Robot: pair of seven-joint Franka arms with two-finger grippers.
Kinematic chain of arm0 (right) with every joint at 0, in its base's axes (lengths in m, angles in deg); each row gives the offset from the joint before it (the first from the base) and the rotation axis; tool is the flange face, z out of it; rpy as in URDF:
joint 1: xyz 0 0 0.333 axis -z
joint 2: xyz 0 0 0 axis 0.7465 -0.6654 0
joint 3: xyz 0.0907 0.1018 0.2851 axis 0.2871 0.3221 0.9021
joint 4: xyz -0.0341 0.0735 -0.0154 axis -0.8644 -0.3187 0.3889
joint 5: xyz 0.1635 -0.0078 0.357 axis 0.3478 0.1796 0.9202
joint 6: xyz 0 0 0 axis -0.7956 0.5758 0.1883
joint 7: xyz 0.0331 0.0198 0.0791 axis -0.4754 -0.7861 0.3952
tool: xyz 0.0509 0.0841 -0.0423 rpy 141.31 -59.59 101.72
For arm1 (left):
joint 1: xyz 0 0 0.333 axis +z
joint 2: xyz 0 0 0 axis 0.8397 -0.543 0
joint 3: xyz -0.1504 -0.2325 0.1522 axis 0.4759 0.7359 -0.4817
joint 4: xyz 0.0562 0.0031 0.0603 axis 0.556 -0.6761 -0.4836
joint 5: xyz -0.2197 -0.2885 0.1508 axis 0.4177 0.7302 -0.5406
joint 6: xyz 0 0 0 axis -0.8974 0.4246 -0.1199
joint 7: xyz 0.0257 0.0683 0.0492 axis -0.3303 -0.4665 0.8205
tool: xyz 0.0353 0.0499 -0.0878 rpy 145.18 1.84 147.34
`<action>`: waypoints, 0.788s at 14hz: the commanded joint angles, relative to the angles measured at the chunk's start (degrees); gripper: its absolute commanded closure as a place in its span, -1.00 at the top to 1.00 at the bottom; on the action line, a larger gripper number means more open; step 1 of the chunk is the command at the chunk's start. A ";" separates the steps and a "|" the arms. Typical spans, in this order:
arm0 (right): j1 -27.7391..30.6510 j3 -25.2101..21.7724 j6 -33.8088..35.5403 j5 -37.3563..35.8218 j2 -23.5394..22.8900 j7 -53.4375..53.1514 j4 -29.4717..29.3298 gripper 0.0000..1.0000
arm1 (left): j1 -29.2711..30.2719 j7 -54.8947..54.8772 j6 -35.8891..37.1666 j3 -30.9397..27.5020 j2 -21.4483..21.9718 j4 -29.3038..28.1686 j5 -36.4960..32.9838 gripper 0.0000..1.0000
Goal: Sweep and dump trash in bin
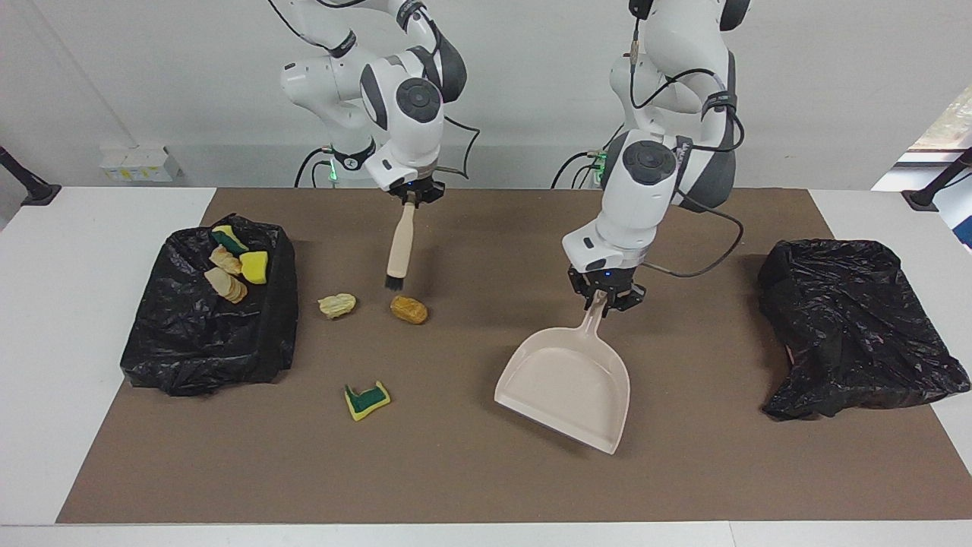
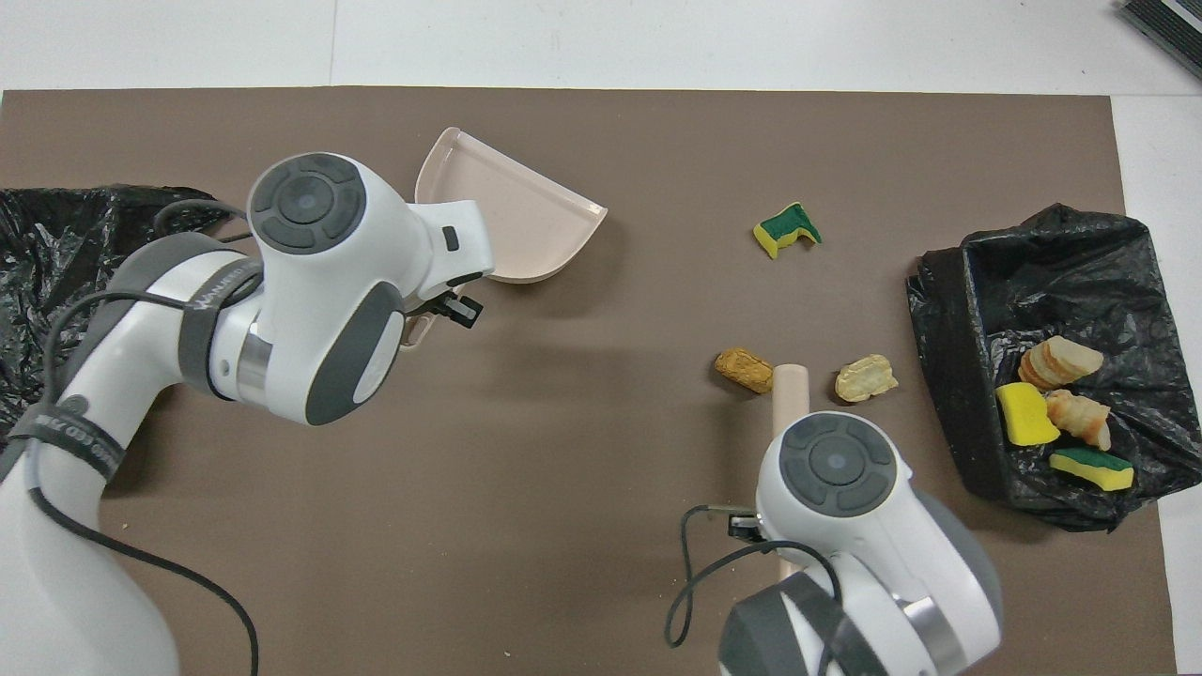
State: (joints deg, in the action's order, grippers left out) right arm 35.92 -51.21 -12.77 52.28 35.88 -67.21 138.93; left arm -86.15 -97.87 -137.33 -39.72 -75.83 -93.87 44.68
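My left gripper (image 1: 605, 299) is shut on the handle of the beige dustpan (image 1: 566, 384), which hangs tilted just over the mat, mouth turned toward the trash. My right gripper (image 1: 410, 196) is shut on the beige brush (image 1: 399, 243). The brush's bristles point down beside an orange-brown lump (image 1: 408, 309) and a pale yellow lump (image 1: 336, 305). A yellow-and-green sponge piece (image 1: 367, 400) lies farther from the robots. Several more scraps (image 1: 231, 262) lie in the black-lined bin (image 1: 209, 334). From overhead, both wrists hide their grippers; the dustpan (image 2: 512, 221) and the brush handle (image 2: 789, 390) show.
A second crumpled black bag (image 1: 850, 327) lies at the left arm's end of the brown mat (image 1: 456, 479). The bin (image 2: 948, 376) sits at the right arm's end. White table shows around the mat.
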 commanded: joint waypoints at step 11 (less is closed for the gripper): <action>16.85 1.21 -8.09 -9.07 -10.57 10.97 0.45 -1.00 | -1.27 -35.01 -1.40 0.52 10.03 -14.63 -5.18 -1.00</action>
State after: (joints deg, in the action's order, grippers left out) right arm 52.46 -51.11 -20.18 44.28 26.68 -57.34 139.88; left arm -85.33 -132.29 -133.32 -38.83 -71.59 -100.05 41.16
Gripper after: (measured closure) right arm 0.740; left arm 0.687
